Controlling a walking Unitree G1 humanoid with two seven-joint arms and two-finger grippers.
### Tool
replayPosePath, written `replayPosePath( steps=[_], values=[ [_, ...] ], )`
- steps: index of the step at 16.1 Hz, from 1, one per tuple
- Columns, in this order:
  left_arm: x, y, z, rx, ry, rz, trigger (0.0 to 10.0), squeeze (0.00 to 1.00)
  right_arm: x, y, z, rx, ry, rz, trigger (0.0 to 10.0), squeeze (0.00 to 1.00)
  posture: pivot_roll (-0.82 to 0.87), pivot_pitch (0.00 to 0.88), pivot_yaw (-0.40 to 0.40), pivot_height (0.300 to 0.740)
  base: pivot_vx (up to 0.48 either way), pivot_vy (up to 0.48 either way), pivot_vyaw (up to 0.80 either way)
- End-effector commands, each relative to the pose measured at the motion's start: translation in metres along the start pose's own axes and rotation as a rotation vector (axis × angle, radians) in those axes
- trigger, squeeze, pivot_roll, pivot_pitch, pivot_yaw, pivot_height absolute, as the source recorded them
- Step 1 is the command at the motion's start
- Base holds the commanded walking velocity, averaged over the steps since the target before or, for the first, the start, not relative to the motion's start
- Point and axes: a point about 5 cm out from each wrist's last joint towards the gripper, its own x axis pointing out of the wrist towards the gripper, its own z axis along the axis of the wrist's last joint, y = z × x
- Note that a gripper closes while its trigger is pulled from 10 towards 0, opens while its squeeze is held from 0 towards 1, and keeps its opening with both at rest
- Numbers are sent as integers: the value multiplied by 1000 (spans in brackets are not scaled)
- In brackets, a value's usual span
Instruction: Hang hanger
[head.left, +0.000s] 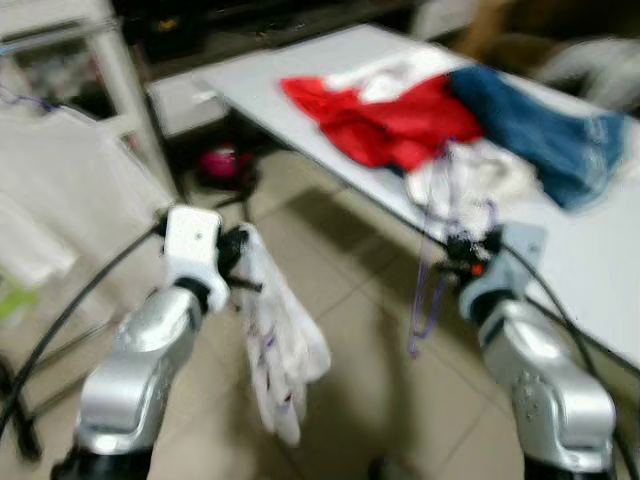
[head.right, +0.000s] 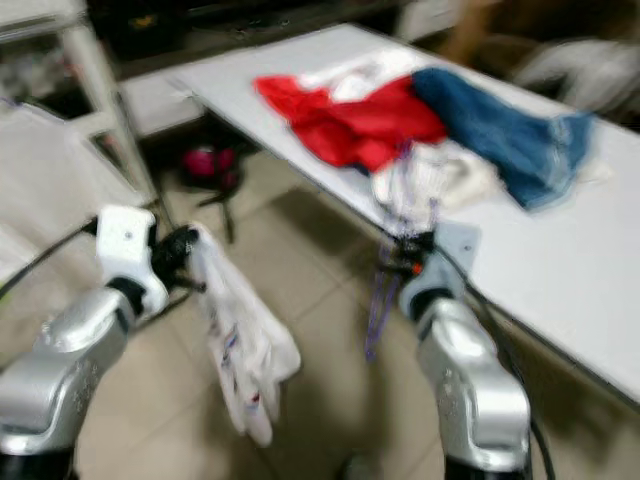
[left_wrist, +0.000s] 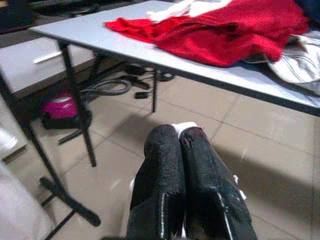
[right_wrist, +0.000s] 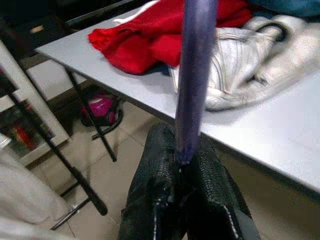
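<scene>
The left gripper (head.left: 237, 262) is raised over the tiled floor (head.left: 350, 330), its two black fingers (left_wrist: 165, 170) pressed tight together on a bit of white cloth; from them a white garment (head.left: 275, 345) with small dark marks hangs limp, falling below and a little to the right of the grip, its lower end loose above the floor. Behind and to the left of that gripper stands a pale rack (head.left: 120, 90) with whitish fabric on it, blurred. Further right, the right gripper (head.left: 462, 262) is held up just in front of the near edge of the white table (head.left: 590, 270), its fingers (right_wrist: 160, 170) clenched around the purple hanger (head.left: 432, 280). The hanger is thin and violet; part of it rises above the grip towards the clothes on the table, and part droops below and to the left of the gripper, dangling over the floor. In the right wrist view it is a smooth purple bar standing straight out from between the fingertips. Beyond the right gripper, on the table, lie a striped whitish garment (right_wrist: 250, 65), a red garment (head.left: 385, 120) and a blue garment (head.left: 540, 130). Under the table's far end sits a small pink object (left_wrist: 62, 107).
</scene>
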Motion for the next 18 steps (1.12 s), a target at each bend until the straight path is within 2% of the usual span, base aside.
replayPosePath(
  steps=[1, 18],
  values=[
    [3, -2, 6, 9, -21, -14, 10000, 0, -2, -4, 5, -2, -15, -22, 10000, 0, -135, 32, 56, 740, 0, 465, -788],
    [4, -1, 7, 22, -19, -9, 10000, 0, 0, -1, 3, -6, -6, -12, 10000, 0, -131, 25, 56, 740, 0, 468, -788]
  ],
)
